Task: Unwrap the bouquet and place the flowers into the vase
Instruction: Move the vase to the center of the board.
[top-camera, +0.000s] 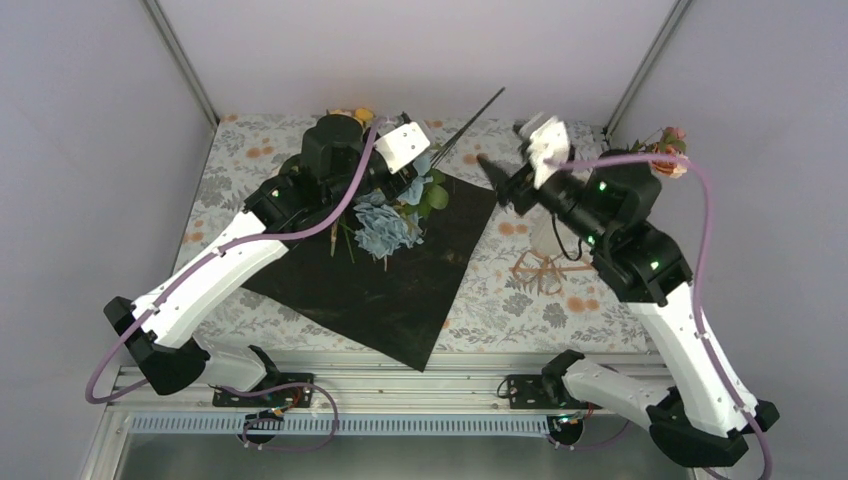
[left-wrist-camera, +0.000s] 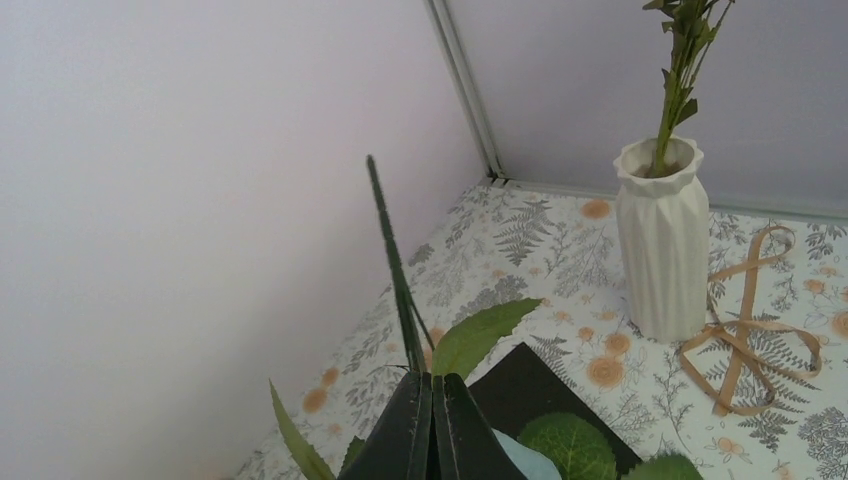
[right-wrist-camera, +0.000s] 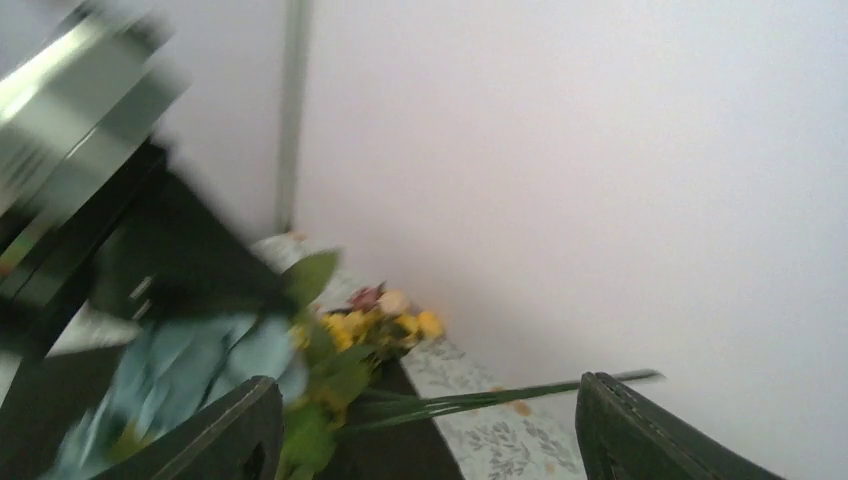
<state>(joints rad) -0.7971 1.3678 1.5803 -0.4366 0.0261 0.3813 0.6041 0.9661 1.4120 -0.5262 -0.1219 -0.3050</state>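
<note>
left gripper (left-wrist-camera: 432, 392): low in the middle of the left wrist view, shut tight on a long green stem (left-wrist-camera: 395, 260). i think i hold it up high so my other arm can take it.
right gripper (right-wrist-camera: 430, 388): fingers wide open, one low on the left and one low on the right of the right wrist view. the green stem lies between them and i see no touch.
vase (left-wrist-camera: 660, 240): stands up straight at the right of the left wrist view, with a leafy stalk (left-wrist-camera: 675, 90) in it.
flowers (top-camera: 385, 230): most lie on the black sheet (top-camera: 400, 290), spread flat in the middle of the top view, so the unwrapping looks done.
ribbon (left-wrist-camera: 745, 340): loose on the cloth, just beside the vase.
views: the top view shows both arms, but my right arm hides most of the vase. the left wrist view shows it well. the right wrist view is blurry.
</note>
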